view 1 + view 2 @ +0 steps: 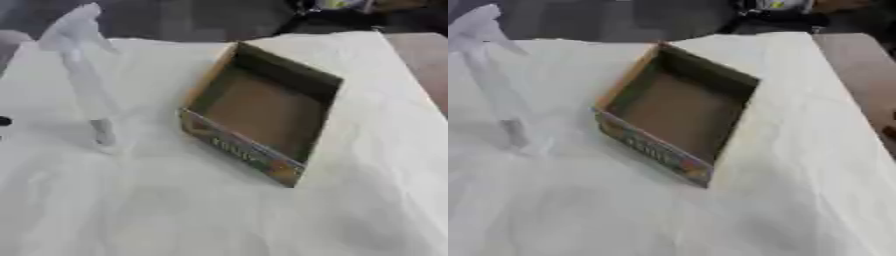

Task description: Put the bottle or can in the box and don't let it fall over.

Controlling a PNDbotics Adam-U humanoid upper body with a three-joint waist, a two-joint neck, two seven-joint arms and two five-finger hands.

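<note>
- White cloth (219, 215) nearest, bare and wrinkled across the table.
- Open box (262, 112) at centre, empty, printed front wall toward 6 o'clock.
- Tall pale bottle (87, 85) upright at 9 o'clock, well apart from box.
- No robot hand visible; finger state impossible to tell.
- Best gripped low on the body, kept vertical, lifted over the near wall.
- Table edge close at 3 o'clock; free room at 6.

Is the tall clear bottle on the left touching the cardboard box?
Apart. In the left eye view, the bottle stands left of the box, with a strip of bare white tablecloth plainly between them.
</note>
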